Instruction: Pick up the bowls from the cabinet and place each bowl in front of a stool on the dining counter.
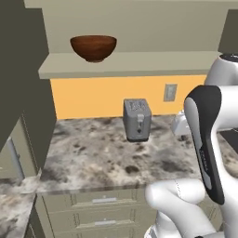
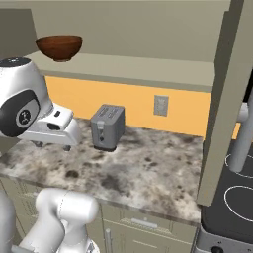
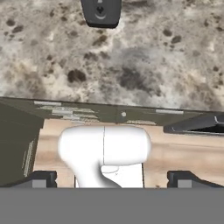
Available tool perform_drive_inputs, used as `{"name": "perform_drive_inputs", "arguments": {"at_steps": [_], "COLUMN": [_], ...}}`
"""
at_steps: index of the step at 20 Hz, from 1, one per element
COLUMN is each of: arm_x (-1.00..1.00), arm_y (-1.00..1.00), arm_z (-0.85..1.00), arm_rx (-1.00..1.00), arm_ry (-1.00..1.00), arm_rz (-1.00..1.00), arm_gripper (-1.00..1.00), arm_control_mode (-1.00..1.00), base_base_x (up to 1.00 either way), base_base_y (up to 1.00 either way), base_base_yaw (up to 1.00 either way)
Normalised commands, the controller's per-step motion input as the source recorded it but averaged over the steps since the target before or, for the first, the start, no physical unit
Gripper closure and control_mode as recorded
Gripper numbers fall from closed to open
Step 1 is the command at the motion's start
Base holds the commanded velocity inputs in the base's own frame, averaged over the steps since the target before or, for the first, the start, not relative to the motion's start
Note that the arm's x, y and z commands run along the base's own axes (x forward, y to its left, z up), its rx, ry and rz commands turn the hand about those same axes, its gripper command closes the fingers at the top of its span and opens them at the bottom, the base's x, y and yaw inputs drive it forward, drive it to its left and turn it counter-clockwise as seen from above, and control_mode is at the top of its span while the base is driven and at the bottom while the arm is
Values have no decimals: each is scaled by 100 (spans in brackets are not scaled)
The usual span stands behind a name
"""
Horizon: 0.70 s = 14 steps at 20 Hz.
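Item: dark reddish-brown wooden bowl [image 1: 93, 47], upright, seated on the long flat shelf board [image 1: 139, 62] of the olive-beige wall cabinet, toward the board's left end, well above the toaster [image 1: 137, 119]; untouched, nothing beside it on the visible shelf. A second, red bowl cannot be made out here. Landmark: grey two-slot toaster, standing at the back of a speckled stone counter [image 1: 102, 158], against an orange wall; a wall socket [image 1: 170, 92] sits just right of and above it. Below the counter's front edge, beige drawers with silver handles [image 1: 104, 200]. To the toaster's far right, past a tall cabinet side panel [image 2: 222, 108], a black stovetop [image 2: 232, 197]. Gripper [image 3: 111, 178]: fingers spread fully apart, holding nothing, pointed down over the counter's front edge, the toaster at the far side of its view; its fingertips [image 3: 40, 178] frame only floor and the robot's own body. Judgement: the hand is parked low and well short of the shelf, so the fetch is at its start; the bowl's high perch will call for a long upward reach, clear of the toaster.
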Motion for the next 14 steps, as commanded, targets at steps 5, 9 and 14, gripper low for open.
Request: {"name": "perform_drive_inputs", "arguments": {"at_steps": [5,9,14], "arm_x": [0,0,2], "arm_y": [0,8,21], "arm_z": [0,0,9], "arm_rx": [0,0,4], "arm_ry": [0,-2,-9], "arm_rz": [0,0,-2], "arm_gripper": [-100,-100,-100], "arm_control_mode": [100,-100,-100], "base_base_x": [30,0,0], "base_base_y": [21,8,0], "base_base_yaw": [-2,0,0]}}
